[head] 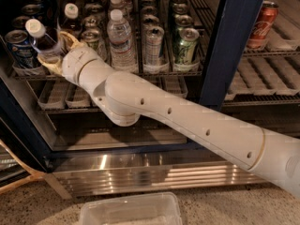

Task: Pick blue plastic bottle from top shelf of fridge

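My gripper (56,53) is inside the fridge (229,46) at the left end of the top shelf (159,71). Its tan fingers (70,39) are shut around the blue plastic bottle (44,42). The bottle is small, with a white cap, dark drink and a pale label. It leans to the left and stands just above the shelf's front trays. My white arm reaches in from the lower right, across the lower rack (61,108).
A blue can (16,48) stands just left of the held bottle and a second small capped bottle (70,13) behind it. To the right are a tall water bottle (121,39) and several cans. A red can (262,25) sits past the door frame. A clear plastic bin (131,212) lies on the floor.
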Available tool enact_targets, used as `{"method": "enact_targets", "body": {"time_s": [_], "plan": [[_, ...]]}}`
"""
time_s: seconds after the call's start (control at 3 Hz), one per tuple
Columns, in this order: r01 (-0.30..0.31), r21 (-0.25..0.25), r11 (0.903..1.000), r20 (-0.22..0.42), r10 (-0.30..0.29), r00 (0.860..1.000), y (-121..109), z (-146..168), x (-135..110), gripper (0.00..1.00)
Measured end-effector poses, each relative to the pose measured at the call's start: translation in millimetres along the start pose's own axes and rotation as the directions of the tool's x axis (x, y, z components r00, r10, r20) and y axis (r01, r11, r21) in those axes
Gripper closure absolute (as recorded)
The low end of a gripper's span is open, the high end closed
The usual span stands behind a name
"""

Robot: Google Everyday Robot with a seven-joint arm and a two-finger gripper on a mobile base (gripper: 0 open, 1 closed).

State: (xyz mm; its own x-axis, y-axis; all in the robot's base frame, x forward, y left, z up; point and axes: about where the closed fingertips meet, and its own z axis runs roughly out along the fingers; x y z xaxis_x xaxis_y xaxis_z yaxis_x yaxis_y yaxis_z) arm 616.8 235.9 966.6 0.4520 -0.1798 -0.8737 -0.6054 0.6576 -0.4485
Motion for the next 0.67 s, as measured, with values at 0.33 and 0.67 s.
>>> {"method": "enact_targets", "body": {"time_s": [0.33, 0.67], "plan": [[-0.001, -0.002, 1.0, -0.002, 0.001, 1.0, 0, 0, 0, 1.0], [-0.016, -0.046, 0.9988, -0.04, 0.015, 0.999, 7, -12, -3, 1.0]]}}
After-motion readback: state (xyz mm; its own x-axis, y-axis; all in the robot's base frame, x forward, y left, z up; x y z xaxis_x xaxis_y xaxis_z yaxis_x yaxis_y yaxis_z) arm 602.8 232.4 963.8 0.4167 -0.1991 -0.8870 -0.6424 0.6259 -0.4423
